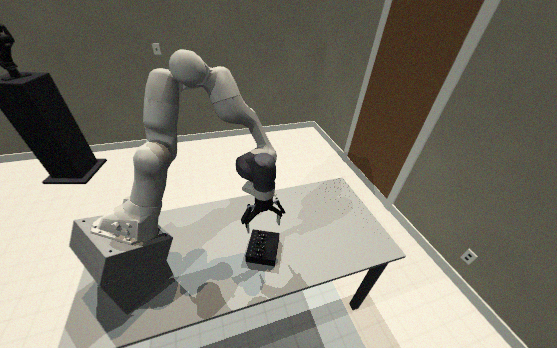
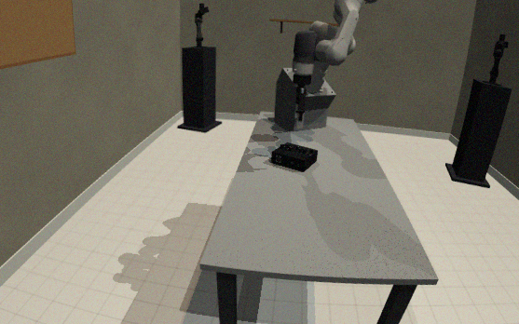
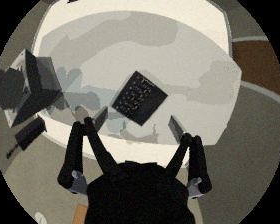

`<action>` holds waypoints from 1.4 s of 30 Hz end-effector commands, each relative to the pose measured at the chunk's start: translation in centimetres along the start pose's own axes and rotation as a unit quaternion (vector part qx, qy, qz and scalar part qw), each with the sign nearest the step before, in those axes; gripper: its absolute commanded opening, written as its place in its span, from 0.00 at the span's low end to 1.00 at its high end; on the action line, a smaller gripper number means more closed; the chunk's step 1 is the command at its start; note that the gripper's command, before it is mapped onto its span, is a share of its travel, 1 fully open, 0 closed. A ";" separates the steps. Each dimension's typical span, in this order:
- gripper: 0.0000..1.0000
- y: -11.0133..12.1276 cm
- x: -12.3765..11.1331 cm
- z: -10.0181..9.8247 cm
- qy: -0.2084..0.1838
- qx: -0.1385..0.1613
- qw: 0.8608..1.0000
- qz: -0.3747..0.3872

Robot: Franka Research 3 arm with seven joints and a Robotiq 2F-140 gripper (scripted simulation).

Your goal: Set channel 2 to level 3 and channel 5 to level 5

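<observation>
The lighting desk (image 1: 265, 247) is a small black box with a row of faders on top, standing flat on the grey table. It also shows in the exterior view (image 2: 294, 156) and in the wrist view (image 3: 139, 96). The faders are too small to read their levels. My gripper (image 1: 263, 216) hangs open and empty above the table, pointing down, a little above the desk and level with it along the table. In the wrist view the two fingers spread wide, with the desk ahead of them and apart from both.
The arm's grey base block (image 1: 121, 255) stands at one end of the table. Black pedestals (image 2: 198, 88) (image 2: 479, 132) stand on the floor away from the table. The table edge (image 1: 319, 282) runs close past the desk.
</observation>
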State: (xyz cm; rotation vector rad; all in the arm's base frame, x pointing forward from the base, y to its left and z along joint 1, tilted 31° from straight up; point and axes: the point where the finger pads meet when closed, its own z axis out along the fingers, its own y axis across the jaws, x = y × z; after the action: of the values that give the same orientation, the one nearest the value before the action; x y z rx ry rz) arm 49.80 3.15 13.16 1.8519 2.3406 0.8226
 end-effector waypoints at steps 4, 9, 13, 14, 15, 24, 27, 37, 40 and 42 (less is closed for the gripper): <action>1.00 -0.8 0.4 0.6 0.003 0.000 0.985 -0.171; 1.00 -1.8 1.0 1.3 0.003 0.011 0.969 -0.247; 1.00 -2.3 1.4 1.6 0.003 0.018 0.954 -0.299; 1.00 -2.6 1.5 1.8 0.003 0.021 0.949 -0.314; 1.00 -2.9 1.7 2.0 0.003 0.024 0.944 -0.328; 1.00 -5.9 3.2 3.6 0.008 0.057 0.888 -0.456; 1.00 -6.6 3.5 4.0 0.009 0.065 0.872 -0.485; 1.00 -9.4 4.5 5.0 0.017 0.101 0.769 -0.631; 1.00 -10.0 4.7 5.2 0.020 0.111 0.733 -0.671; 1.00 -10.3 4.8 5.3 0.021 0.117 0.708 -0.697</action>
State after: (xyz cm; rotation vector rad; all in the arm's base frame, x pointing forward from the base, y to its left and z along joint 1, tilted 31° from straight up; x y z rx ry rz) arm 41.06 8.22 5.66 0.0334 2.9503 0.3191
